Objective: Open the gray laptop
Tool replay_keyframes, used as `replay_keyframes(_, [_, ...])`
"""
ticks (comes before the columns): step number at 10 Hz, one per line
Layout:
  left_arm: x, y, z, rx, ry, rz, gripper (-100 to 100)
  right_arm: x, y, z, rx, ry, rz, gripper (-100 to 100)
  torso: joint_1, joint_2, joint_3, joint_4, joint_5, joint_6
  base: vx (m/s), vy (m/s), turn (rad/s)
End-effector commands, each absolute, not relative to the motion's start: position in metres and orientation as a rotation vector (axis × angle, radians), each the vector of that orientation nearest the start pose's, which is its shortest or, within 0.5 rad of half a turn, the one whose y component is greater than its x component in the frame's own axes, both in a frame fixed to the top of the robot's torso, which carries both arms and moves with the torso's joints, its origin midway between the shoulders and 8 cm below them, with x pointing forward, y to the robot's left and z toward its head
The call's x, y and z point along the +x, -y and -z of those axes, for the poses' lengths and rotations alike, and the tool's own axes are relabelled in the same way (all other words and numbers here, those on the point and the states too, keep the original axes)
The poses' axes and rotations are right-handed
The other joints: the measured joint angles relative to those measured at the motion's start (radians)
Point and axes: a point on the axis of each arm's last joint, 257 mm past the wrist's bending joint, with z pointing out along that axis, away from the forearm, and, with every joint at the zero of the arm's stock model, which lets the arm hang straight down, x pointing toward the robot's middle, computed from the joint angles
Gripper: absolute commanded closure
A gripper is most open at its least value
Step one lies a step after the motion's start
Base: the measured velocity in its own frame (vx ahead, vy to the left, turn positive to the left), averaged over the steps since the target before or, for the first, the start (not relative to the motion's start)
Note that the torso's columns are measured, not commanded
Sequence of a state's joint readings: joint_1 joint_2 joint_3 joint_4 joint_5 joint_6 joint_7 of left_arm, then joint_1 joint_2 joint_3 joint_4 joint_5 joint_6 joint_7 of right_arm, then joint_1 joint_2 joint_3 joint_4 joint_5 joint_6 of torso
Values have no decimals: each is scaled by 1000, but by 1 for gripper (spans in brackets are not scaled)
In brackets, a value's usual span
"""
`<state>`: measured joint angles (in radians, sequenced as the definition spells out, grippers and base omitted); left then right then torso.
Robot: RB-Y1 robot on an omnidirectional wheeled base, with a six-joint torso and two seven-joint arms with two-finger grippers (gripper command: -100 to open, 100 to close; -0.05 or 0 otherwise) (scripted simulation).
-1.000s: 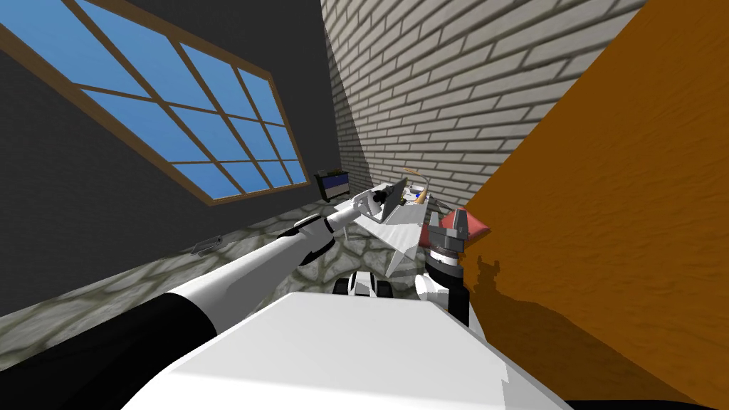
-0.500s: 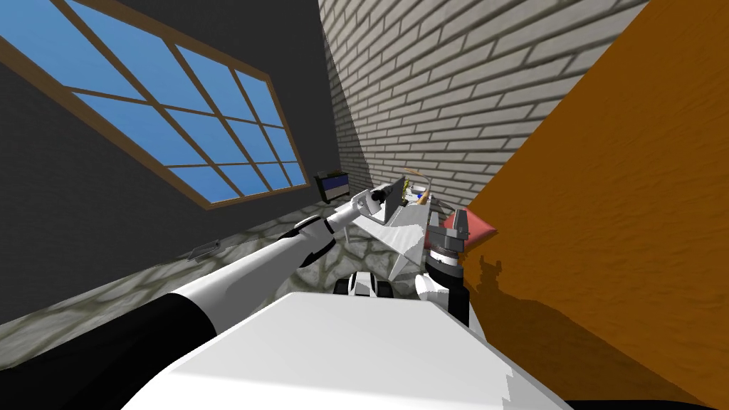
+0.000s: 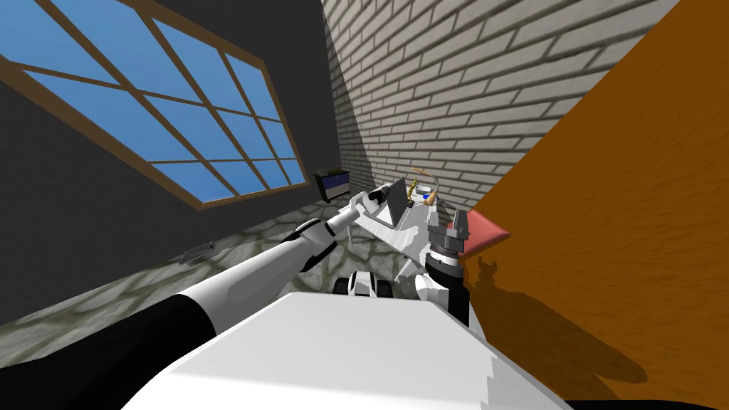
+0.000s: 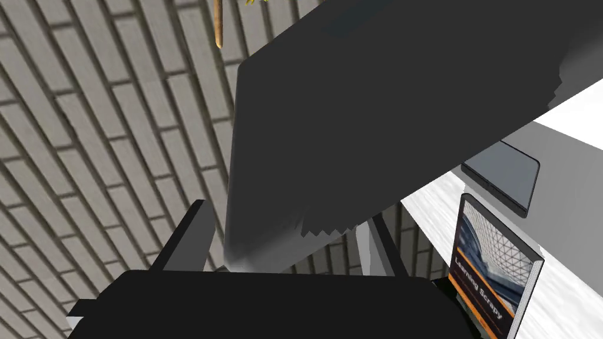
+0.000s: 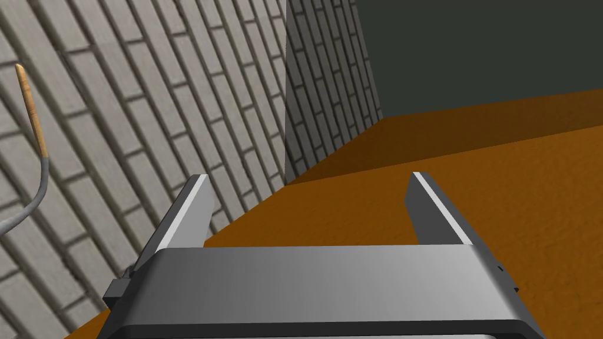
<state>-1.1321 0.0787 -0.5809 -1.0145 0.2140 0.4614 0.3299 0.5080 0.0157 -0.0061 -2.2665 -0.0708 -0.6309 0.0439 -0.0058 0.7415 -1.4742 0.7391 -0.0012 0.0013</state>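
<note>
The grey laptop (image 3: 396, 201) stands on a white desk (image 3: 402, 240) by the brick wall, its lid raised steeply. My left arm reaches out to it, and my left gripper (image 3: 378, 198) is at the lid's near edge. In the left wrist view the dark grey lid (image 4: 353, 118) rises between the fingers of that gripper (image 4: 285, 235), which stand wide apart, open. My right gripper (image 3: 458, 226) is held up near my chest beside an orange surface (image 3: 626, 213). Its fingers (image 5: 191, 209) are open with nothing between them.
A book (image 4: 491, 265) and a dark tablet (image 4: 503, 173) lie on the desk (image 4: 430, 206) beside the laptop. A curved stem (image 3: 427, 178) rises behind it. A dark cabinet (image 3: 332, 184) stands under the window. A red wedge (image 3: 485, 231) sits by my right gripper.
The laptop lid is still raised steeply, and my left gripper has stayed at about the same place. My head view has shifted a little.
</note>
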Motion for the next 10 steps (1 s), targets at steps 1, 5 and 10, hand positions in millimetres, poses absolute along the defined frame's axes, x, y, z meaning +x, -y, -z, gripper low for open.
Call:
replay_keyframes(1, [640,153,51,-863,-1806,1510,100,320,290,-40,608,-484,-1314,0,2,-1,0,1,0,0,91,113,-70])
replay_keyframes(5, [637,149,78,-1033,-1773,1630,100,320,290,-40,608,-484,-1314,0,7,-1,0,1,2,-1,75,119,-38])
replay_keyframes(10, [637,137,109,-1195,-1721,1718,100,320,290,-40,608,-484,-1314,0,4,1,1,1,2,-2,69,80,-51])
